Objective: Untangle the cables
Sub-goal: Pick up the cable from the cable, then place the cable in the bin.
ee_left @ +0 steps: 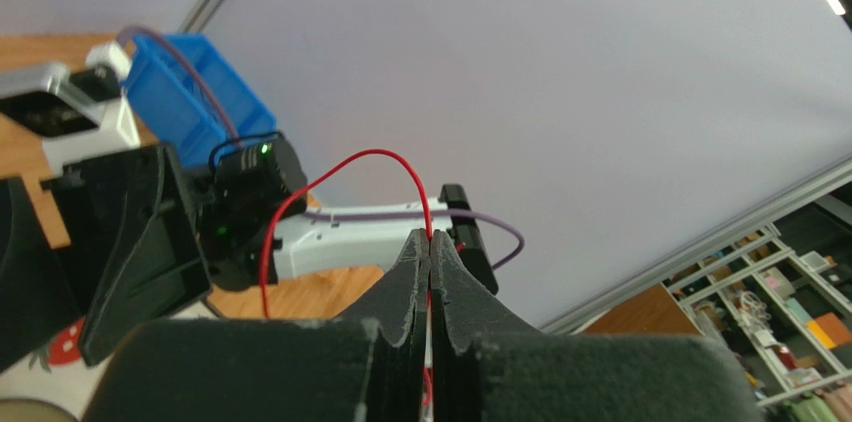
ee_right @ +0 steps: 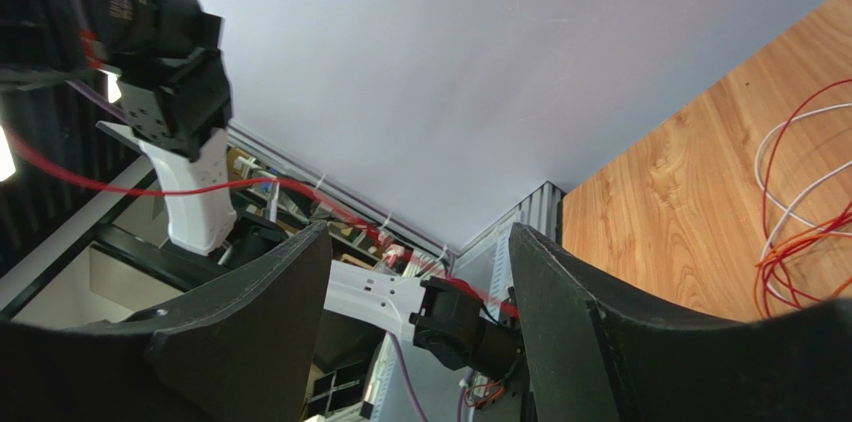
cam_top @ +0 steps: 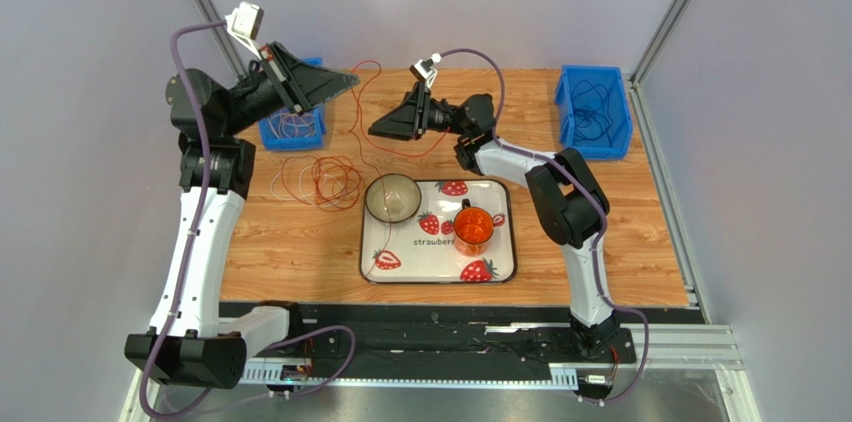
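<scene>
On the worktop (cam_top: 300,242), at nine o'clock of the tray (cam_top: 430,262), most cables (cam_top: 325,180) lie tangled. The left gripper (cam_top: 350,80), jaws clamped on one red cable (ee_left: 370,154), holds it aloft at eleven. The right gripper (cam_top: 378,128) has its jaws agape, empty. Untangling looks barely begun.

Bright, even light from overhead washes the tabletop (cam_top: 290,242), leaving only faint, soft shadows beneath the arms, and the top view is sharp throughout. In the wrist views the near left hand (ee_left: 430,242) and right hand (ee_right: 420,237) look dark and soft-edged. The red cable (ee_left: 370,154) reads crisp, and a white streak glares in the left view's upper right corner.
</scene>
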Action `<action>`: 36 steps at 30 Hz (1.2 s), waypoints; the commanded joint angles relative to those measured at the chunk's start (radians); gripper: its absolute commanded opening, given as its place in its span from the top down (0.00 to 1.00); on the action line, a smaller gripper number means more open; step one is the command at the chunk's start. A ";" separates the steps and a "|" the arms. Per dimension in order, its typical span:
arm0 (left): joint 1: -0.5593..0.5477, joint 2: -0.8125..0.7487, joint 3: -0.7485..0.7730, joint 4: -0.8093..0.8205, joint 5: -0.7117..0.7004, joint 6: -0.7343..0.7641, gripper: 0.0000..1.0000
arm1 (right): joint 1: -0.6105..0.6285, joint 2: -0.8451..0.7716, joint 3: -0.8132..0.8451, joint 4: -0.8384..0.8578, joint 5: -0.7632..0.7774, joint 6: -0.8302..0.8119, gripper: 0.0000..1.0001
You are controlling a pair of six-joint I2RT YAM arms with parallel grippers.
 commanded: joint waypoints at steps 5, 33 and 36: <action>-0.002 -0.129 -0.239 0.067 0.076 0.067 1.00 | -0.014 0.021 0.017 0.196 -0.071 0.109 0.30; -0.002 -0.136 -0.184 -0.017 0.099 0.128 1.00 | -0.006 0.073 0.010 0.382 -0.241 0.185 0.32; -0.002 -0.132 -0.178 -0.020 0.097 0.132 1.00 | 0.000 0.059 -0.009 0.380 -0.246 0.174 0.36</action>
